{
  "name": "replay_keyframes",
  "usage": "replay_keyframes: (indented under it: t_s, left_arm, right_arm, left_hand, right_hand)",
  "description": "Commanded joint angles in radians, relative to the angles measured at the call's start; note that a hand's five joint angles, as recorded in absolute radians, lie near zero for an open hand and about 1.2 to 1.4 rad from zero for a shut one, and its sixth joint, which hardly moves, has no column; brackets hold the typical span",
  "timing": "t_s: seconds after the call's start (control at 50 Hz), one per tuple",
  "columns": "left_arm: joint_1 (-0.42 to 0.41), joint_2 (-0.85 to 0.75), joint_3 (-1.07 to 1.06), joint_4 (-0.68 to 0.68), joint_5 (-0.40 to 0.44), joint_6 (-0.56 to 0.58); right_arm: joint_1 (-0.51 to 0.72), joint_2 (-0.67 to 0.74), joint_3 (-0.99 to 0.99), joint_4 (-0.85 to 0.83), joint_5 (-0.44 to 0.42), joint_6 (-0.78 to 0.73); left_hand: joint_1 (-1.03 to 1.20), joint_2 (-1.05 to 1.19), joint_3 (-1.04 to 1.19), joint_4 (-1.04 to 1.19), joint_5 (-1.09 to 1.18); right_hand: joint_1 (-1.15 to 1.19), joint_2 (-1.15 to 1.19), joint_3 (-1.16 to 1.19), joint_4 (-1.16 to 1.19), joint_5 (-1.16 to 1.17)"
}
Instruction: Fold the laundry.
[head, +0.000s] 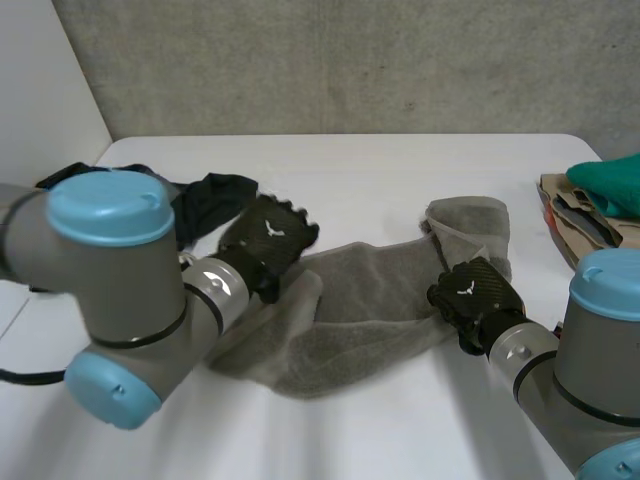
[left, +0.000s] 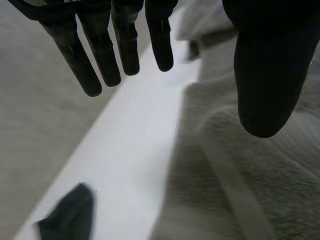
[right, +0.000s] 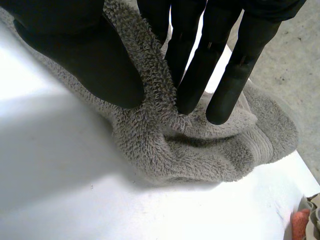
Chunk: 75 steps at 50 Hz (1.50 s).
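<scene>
The counter (head: 380, 170) is white and smooth. A grey towel (head: 370, 300) lies across the middle of it, long and rumpled. The towel's right end is bunched up and folded over on itself. The towel is fuzzy, with a flat woven band near one edge. Over on the left side, toward the back, a black cloth (head: 215, 195) lies in a crumpled heap near the towel's left end. At the right edge of the counter sits a pile of tan clothes (head: 585, 215), well apart from the towel.
</scene>
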Motion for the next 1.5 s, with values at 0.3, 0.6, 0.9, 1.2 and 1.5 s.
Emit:
replay_keyframes:
  t_s: [0.3, 0.6, 0.9, 1.2, 1.5]
  left_arm:
    - [-0.007, -0.169, 0.051, 0.026, 0.079, 0.159]
    - [-0.042, 0.086, -0.068, 0.129, -0.093, 0.156]
    - [-0.045, 0.224, -0.162, 0.127, -0.098, 0.161]
    - [-0.046, 0.301, -0.263, 0.127, -0.098, 0.158]
    - [-0.028, 0.301, -0.260, 0.127, -0.098, 0.159]
  right_arm:
    - [-0.017, 0.000, 0.004, -0.001, 0.001, -0.006]
    - [0.054, -0.083, -0.028, 0.413, -0.060, -0.147]
    - [-0.103, -0.071, -0.354, 0.432, -0.113, -0.144]
    - [-0.112, 0.266, -0.595, 0.429, -0.310, -0.621]
    - [-0.106, 0.423, -0.657, 0.422, -0.324, -0.696]
  left_hand:
    - [0.963, 0.972, 0.968, 0.981, 0.979]
    - [0.963, 0.972, 0.968, 0.981, 0.979]
    - [0.963, 0.972, 0.968, 0.981, 0.979]
    - [0.963, 0.972, 0.968, 0.981, 0.979]
    - [0.963, 0.972, 0.968, 0.981, 0.979]
  right_hand:
    - [0.307, 0.230, 0.205, 0.199, 0.216]
    - [0.157, 0.080, 0.055, 0.049, 0.066]
    - [-0.831, -0.908, -0.933, -0.939, -0.922]
    - [-0.732, -0.808, -0.833, -0.839, -0.822]
    - [-0.374, -0.451, -0.475, -0.482, -0.465]
